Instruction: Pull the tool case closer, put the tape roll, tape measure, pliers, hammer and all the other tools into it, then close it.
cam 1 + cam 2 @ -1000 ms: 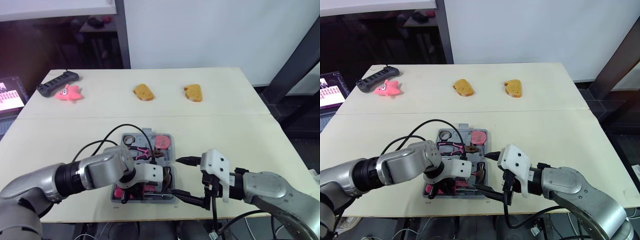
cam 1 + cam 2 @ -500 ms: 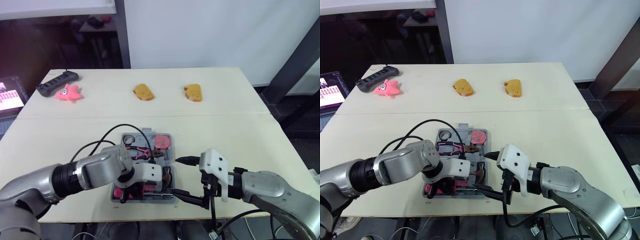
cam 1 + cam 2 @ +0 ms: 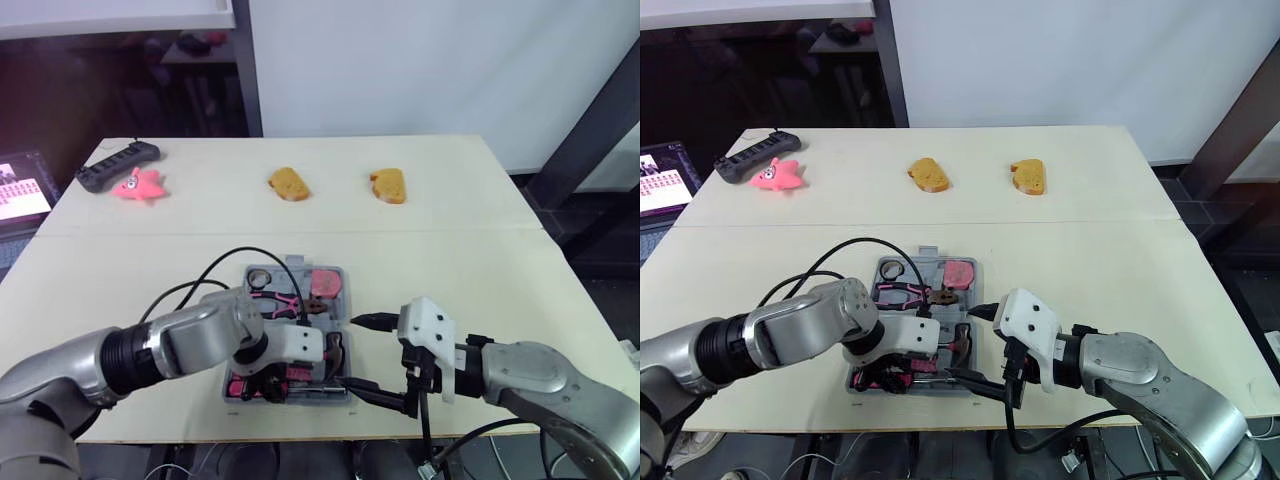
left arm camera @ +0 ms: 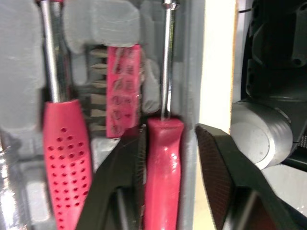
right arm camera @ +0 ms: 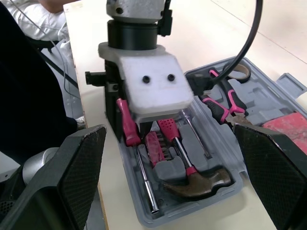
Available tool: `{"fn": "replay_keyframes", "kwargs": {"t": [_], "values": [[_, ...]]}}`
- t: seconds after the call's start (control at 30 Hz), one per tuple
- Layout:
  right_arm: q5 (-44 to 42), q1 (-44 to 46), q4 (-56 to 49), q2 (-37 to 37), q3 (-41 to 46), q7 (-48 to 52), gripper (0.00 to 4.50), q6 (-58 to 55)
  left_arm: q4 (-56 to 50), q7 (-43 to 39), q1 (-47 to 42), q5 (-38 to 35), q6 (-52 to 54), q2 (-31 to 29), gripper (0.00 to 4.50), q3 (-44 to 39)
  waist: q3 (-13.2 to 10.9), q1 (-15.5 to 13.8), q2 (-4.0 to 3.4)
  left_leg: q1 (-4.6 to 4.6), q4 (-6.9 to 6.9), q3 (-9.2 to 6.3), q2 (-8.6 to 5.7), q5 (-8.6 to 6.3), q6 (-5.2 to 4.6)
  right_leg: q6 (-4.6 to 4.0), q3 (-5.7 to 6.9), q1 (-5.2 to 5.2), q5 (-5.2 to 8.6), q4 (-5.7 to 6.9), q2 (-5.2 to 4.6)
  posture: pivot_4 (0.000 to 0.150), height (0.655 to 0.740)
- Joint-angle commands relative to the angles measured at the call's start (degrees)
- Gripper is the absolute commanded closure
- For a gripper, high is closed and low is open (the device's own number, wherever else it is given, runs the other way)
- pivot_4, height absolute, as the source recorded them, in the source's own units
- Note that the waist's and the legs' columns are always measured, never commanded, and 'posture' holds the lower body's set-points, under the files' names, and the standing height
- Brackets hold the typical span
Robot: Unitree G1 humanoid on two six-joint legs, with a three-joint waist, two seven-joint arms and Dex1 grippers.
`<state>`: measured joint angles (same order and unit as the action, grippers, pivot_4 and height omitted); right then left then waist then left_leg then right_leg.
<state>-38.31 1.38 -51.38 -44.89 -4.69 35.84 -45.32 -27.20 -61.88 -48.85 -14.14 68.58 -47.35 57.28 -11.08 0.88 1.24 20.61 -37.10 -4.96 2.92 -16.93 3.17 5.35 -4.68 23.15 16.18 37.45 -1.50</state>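
The grey tool case [image 3: 335, 305] lies open near the table's front edge. In it are a tape roll [image 3: 259, 277], a pink tape measure [image 3: 325, 284], pink-handled pliers [image 5: 223, 103], a hammer [image 5: 201, 182], a bit holder [image 4: 123, 86], a pink-handled screwdriver and a thin one with a clear handle. My left gripper [image 4: 168, 158] is down over the case's front left corner, open, its fingers [image 4: 218, 167] straddling the front screwdriver's handle [image 4: 163, 182]; one finger touches it and a gap shows on the other side. My right gripper [image 3: 378, 358] stands wide open just right of the case, holding nothing.
Two bread slices [image 3: 288, 184] [image 3: 388, 186], a pink toy [image 3: 138, 185] and a black power strip [image 3: 116, 166] lie along the far side of the table [image 3: 470, 250]. A black cable [image 3: 240, 256] loops over the case. The table's front edge runs right below it.
My left gripper has shifted slightly over the case's front corner, settling around the screwdriver handle. The right gripper has stayed in place.
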Motion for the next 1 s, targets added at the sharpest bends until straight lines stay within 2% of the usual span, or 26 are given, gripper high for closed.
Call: {"fn": "replay_keyframes", "kwargs": {"t": [0.03, 0.27, 0.43, 0.47, 0.53, 0.6, 0.63, 0.7, 0.9, 1.0], "values": [[0.02, 0.38, -1.03, 0.27, -0.08, 0.13, 0.0, 0.94, -0.11, 0.34, -1.45, 1.65, -0.02, -1.32, 2.73, -1.53, 0.0, 0.0, 0.0, 0.0, 0.0, 0.0, 0.0, 0.0, 0.0, 0.0, 0.0, 0.0, 0.0, 0.0, 0.0, 0.15, 0.74], [-0.23, 0.53, -1.34, 0.34, -0.29, -0.19, 0.0, 0.57, -1.9, -0.81, -1.55, 0.5, -0.45, -3.9, 2.73, -4.29, -0.01, 0.06, 0.01, 0.0, 0.01, -0.01, 0.0, 0.0, 0.0, 0.0, 0.0, 0.01, 0.0, 0.0, 0.0, 0.15, 0.74], [-0.66, 0.44, -1.79, 0.31, -0.11, -0.7, 0.0, 0.07, -5.33, -3.42, 4.62, -5.93, -2.45, -9.26, 2.73, -16.18, -0.02, 0.23, -0.02, 0.04, 0.04, 0.0, 0.01, 0.0, 0.0, 0.03, 0.0, 0.09, 0.01, 0.0, 0.0, 0.15, 0.74], [-0.73, 0.37, -1.93, 0.32, -0.07, -0.82, 0.0, 0.0, -5.6, -3.55, 7.43, -7.64, -4.51, -9.66, 2.73, -20.02, -0.03, 0.21, -0.03, 0.05, 0.05, -0.01, 0.01, 0.0, 0.0, 0.05, 0.01, 0.09, 0.02, 0.0, 0.0, 0.15, 0.74], [-0.62, 0.14, -2.1, 0.41, -0.07, -1.25, 0.0, -0.11, -4.85, -1.97, 19.2, -11.81, -13.49, -8.62, 2.73, -32.23, -0.04, 0.31, -0.13, 0.07, 0.05, 0.0, 0.01, -0.01, -0.02, 0.07, 0.0, 0.1, 0.03, -0.01, -0.01, 0.15, 0.74], [-0.55, -0.15, -2.2, 0.45, 0.01, -1.54, 0.0, -0.16, -4.08, -2.08, 27.96, -12.84, -23.53, -6.71, 2.73, -39.26, -0.07, 0.19, -0.1, 0.05, 0.07, 0.07, 0.04, -0.02, -0.04, 0.06, -0.01, 0.15, 0.04, 0.01, -0.08, 0.15, 0.74], [-0.54, -0.3, -2.23, 0.46, 0.04, -1.7, 0.0, -0.19, -3.45, -3.05, 31.49, -12.26, -30.3, -5.52, 2.73, -41.22, -0.07, 0.06, -0.11, 0.19, 0.07, 0.02, 0.05, -0.02, -0.04, 0.05, 0.02, 0.26, 0.04, -0.02, -0.03, 0.15, 0.74], [-0.56, -0.62, -2.27, 0.46, 0.21, -2.01, 0.0, -0.22, -1.29, -0.62, 36.92, -10.28, -35.61, -3.48, 2.73, -43.46, -0.08, -0.38, -0.1, 0.3, 0.0, -0.02, 0.05, -0.02, -0.03, 0.02, 0.07, 0.27, 0.04, 0.0, -0.05, 0.15, 0.74], [-0.67, -1.12, -2.26, 0.13, 0.62, -2.15, 0.0, -0.17, 3.12, 1.08, 41.7, -7.53, -42.33, 0.75, 2.73, -43.87, -0.07, -0.15, -0.11, 0.42, -0.13, -0.02, 0.0, -0.01, -0.01, 0.0, 0.03, 0.23, -0.01, -0.08, -0.06, 0.15, 0.74], [-0.79, -1.22, -2.26, -0.07, 0.93, -2.06, 0.0, -0.19, 4.36, -0.23, 42.74, -7.05, -44.14, 1.05, 3.57, -43.24, -0.07, 0.03, -0.12, 0.49, -0.06, -0.03, 0.01, -0.01, -0.01, 0.04, 0.03, 0.34, -0.03, -0.1, -0.04, 0.15, 0.74]]}}
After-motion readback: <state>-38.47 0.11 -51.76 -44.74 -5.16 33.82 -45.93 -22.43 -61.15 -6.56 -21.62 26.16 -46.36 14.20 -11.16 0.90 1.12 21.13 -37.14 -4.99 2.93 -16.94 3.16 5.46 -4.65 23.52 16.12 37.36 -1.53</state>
